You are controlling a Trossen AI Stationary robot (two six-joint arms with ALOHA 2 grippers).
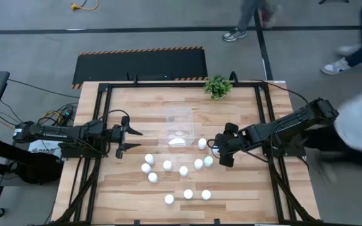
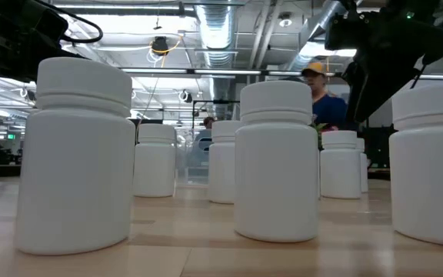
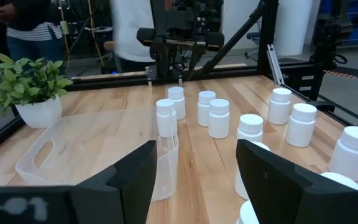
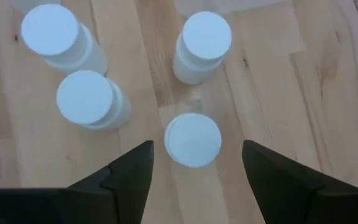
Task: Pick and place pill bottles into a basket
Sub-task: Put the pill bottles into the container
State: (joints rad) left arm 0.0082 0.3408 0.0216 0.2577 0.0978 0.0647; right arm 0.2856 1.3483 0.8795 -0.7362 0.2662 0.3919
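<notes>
Right wrist view: right gripper point(image 4: 194, 158) hanging over a small white cylindrical pill bottle point(image 4: 192, 139).
Fingers spread wide, bottle between them, nothing gripped. Left gripper point(image 1: 131, 139) is parted and empty, next to the clear rectangular plastic basket point(image 1: 180, 119), which is empty.

Left gripper point(image 3: 194, 177) at bottom centre, two dark fingers point(image 3: 126, 180) apart, nothing between. Clear basket point(image 3: 86, 152) at lower left on wooden table point(image 3: 129, 99), one pill bottle point(image 3: 165, 118) upright at its far right corner. More pill bottles point(image 3: 219, 118) standing centre to right. Green potted plant point(image 3: 31, 87) at left edge. Other arm point(image 3: 179, 40) top centre. Person point(image 3: 27, 28) at upper left, behind table.
</notes>
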